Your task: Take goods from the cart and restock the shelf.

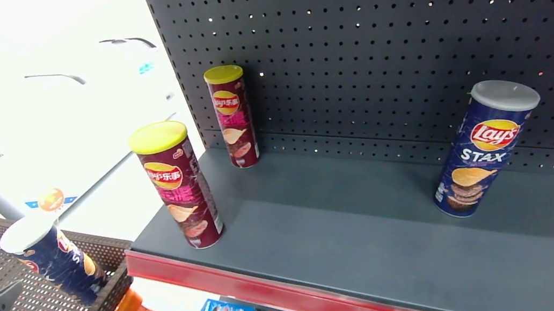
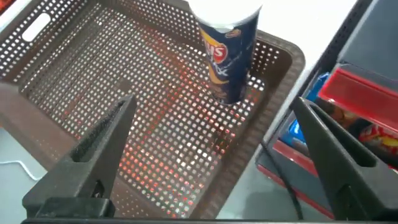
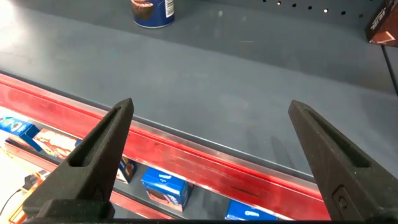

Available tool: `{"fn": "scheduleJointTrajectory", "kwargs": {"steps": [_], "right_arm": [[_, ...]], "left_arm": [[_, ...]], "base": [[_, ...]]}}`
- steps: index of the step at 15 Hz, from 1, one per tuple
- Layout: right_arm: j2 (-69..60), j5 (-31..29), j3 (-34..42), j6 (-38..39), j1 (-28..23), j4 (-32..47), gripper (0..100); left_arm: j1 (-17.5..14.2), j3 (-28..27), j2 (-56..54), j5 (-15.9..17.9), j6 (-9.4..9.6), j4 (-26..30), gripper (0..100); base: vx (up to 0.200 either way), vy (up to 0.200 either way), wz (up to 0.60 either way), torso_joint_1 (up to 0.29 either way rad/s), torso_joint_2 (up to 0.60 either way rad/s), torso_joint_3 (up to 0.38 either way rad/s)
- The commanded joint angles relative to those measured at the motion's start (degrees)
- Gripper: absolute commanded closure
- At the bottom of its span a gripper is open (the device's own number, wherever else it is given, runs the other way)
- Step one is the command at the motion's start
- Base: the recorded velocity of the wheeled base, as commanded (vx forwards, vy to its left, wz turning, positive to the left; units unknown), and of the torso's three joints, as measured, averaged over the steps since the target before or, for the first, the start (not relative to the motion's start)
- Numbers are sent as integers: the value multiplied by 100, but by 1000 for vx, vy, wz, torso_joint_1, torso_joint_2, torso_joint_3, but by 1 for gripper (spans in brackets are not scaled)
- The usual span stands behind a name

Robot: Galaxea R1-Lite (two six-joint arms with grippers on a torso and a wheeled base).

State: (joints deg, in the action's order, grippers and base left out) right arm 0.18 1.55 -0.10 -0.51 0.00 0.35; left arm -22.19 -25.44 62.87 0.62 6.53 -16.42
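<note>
While the left gripper (image 2: 211, 162) hangs above the cart basket (image 2: 74, 68) with its jaws spread wide and nothing between them, the step in hand appears to be the pick of the blue can (image 2: 227, 53). That can stands on its base on the mesh floor, near the basket corner closest to the shelf (image 1: 347, 232), and it is the one item visible in the cart.

Recommended procedure:
1. Centre the jaws on the can body, below the white lid and above the base, so that both pads bear on the cylinder wall.
2. Approach from the open side of the basket. The basket wall sits just beside the can, and a finger could catch on it.
3. Close with moderate force. The tube is probably thin card and may dent.
4. Lift straight up until the base clears the basket rim before swinging toward the shelf.

The right gripper (image 3: 211, 155) sits over the red front edge of the shelf, likewise released and empty. Keep it out of the transfer path.

On the shelf, two maroon cans (image 1: 176, 186) stand toward the left and a second blue can (image 1: 482, 148) stands upright at the right. The bare deck between them is the likely placement zone; set the can down level and release only once it is seated.
</note>
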Motion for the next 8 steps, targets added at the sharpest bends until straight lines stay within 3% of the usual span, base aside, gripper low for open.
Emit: {"fn": "scheduleJointTrajectory", "kwargs": {"steps": [1,4,8], "right_arm": [[8,3,1,-2,0,0,0],[8,3,1,-2,0,0,0],[8,3,1,-2,0,0,0]], "left_arm": [[-66,39,955,87,-3,-687,0],[-31,602,1931,237,-3,-2489,0],[-14,962,2643,237,-108,-3535,0]], "base": [[0,0,0,0,0,0],[0,0,0,0,0,0],[0,0,0,0,0,0]]}}
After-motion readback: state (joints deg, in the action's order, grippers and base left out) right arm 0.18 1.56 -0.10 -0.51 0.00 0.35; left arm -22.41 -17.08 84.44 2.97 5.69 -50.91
